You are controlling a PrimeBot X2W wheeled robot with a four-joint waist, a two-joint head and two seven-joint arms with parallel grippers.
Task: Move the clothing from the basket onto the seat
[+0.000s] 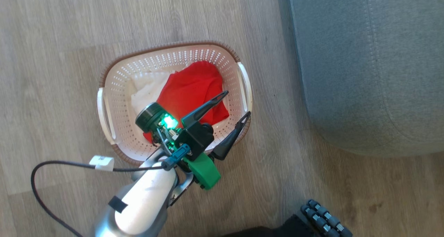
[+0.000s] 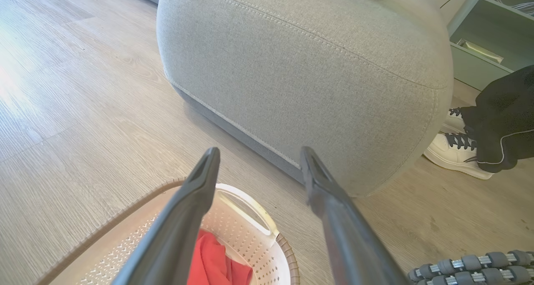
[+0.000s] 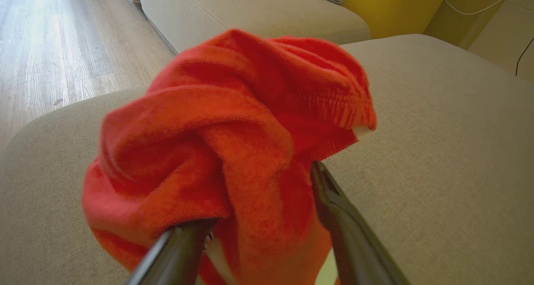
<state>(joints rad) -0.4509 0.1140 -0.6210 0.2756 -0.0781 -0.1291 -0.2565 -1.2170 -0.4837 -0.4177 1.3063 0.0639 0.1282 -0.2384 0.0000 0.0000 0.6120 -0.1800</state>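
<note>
Hanging on the wide-spread fingers [image 3: 343, 228] of the right gripper [image 3: 258, 197], the red garment [image 3: 233, 122] could snag and leave the seat [image 3: 438, 151]; left gripper [image 1: 237, 103] gapes empty.

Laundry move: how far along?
Done: one bright red soft garment is over the big grey fabric seat. In hand: it drapes the spread fingers of the right hand. Left: second red garment in the cream perforated plastic basket, under the open left hand.

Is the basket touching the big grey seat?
Apart. In the head view a strip of wooden floor lies between the basket and the seat.
</note>
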